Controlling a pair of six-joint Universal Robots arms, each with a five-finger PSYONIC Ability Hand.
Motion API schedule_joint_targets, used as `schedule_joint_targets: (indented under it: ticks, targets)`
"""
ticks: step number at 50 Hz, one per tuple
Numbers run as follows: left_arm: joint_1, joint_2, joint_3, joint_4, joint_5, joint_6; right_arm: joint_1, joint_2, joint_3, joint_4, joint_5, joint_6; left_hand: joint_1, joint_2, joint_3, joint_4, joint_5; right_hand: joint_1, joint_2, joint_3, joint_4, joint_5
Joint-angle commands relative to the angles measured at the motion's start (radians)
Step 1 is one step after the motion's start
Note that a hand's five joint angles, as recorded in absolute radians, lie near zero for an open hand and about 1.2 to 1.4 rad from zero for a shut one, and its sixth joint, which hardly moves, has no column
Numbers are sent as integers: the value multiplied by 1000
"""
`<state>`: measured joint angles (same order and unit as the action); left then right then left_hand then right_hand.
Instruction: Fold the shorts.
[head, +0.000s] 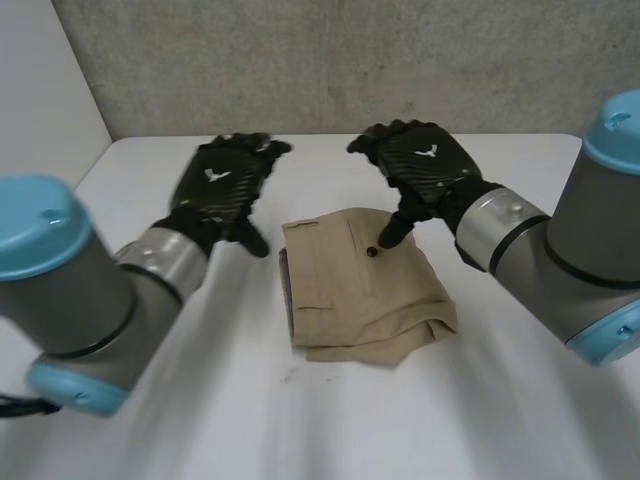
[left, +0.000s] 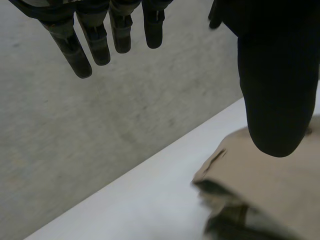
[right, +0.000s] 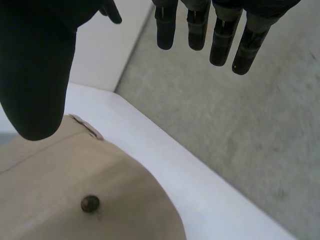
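While the folded tan shorts (head: 365, 290) lie at the middle of the white table (head: 200, 400), the left hand (head: 222, 185) hovers beside them and the right hand (head: 425, 165) over their far edge, both with fingers (right: 220, 40) straight, released, grasping nothing.

The folded shorts (head: 365, 290) are the only thing lying on the table (head: 200, 400). Bare tabletop runs round them from three o'clock through six to nine. The left hand (head: 225, 185) hangs at ten o'clock. The right hand (head: 420, 165) hangs at one, over their far edge. The wall (head: 330, 60) closes off twelve.
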<state>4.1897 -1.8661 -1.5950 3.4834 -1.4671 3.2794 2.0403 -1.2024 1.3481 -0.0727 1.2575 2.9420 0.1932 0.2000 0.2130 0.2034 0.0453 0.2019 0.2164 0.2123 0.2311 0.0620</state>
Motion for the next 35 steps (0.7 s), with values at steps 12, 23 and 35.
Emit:
schedule_joint_targets:
  ticks: [12, 23, 35]
  targets:
    - [-161, -450, 428, -325, -149, -238, -37, 337, -227, 254, 71, -50, 26, 19, 6, 16, 0, -27, -42, -38, -57, -62]
    - [-161, -550, 431, -328, -234, -118, -81, 448, -279, 304, 140, -182, 23, 16, 3, 13, -3, -27, -42, -38, -57, -62]
    - [-166, -519, 440, -310, -203, -27, -74, 371, -262, 306, 131, -187, 17, 11, -2, 7, -9, -27, -42, -38, -57, -62]
